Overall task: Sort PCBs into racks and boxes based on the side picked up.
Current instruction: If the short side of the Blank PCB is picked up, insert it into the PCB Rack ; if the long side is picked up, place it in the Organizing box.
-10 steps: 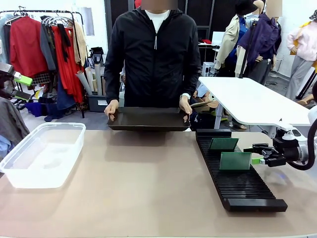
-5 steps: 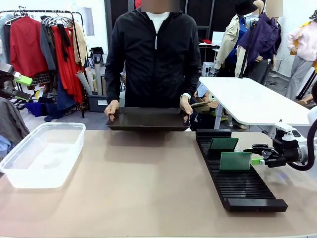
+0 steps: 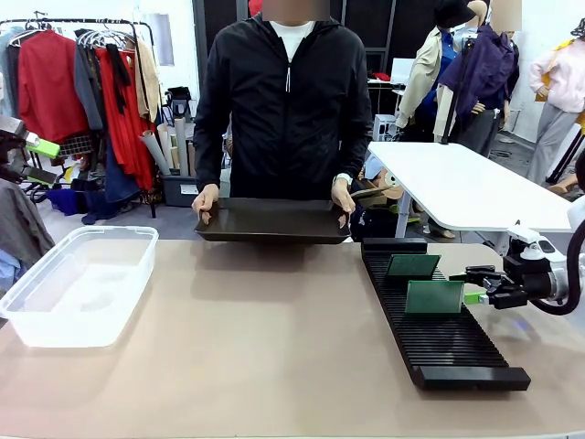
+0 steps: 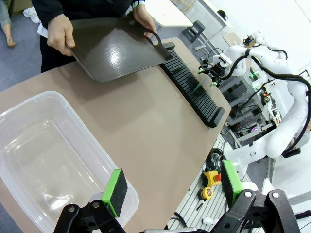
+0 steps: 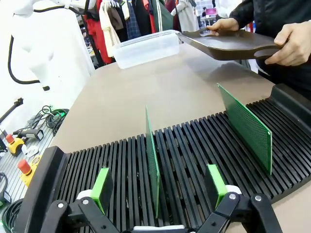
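Note:
Two green PCBs stand upright in the long black rack (image 3: pixel 450 346) on the table's right. One PCB (image 3: pixel 411 266) is farther back; the nearer PCB (image 3: pixel 434 297) has my right gripper (image 3: pixel 477 286) open at its right edge. In the right wrist view this PCB (image 5: pixel 152 155) shows edge-on between the spread green pads (image 5: pixel 102 183) of my right gripper (image 5: pixel 158 187), touching neither, with the other PCB (image 5: pixel 245 124) beyond. The clear box (image 3: pixel 78 283) sits at the left, holding nothing. My left gripper (image 4: pixel 172 187) hangs open above the box (image 4: pixel 48 160).
Across the table a person holds a shallow dark tray (image 3: pixel 272 221) with both hands at the far edge. Bare tan tabletop (image 3: pixel 274 347) lies between box and rack. A white table (image 3: pixel 466 187) stands behind on the right.
My right gripper has stayed still at the right edge of the nearer PCB. The person's tray has shifted a touch; nothing else moved.

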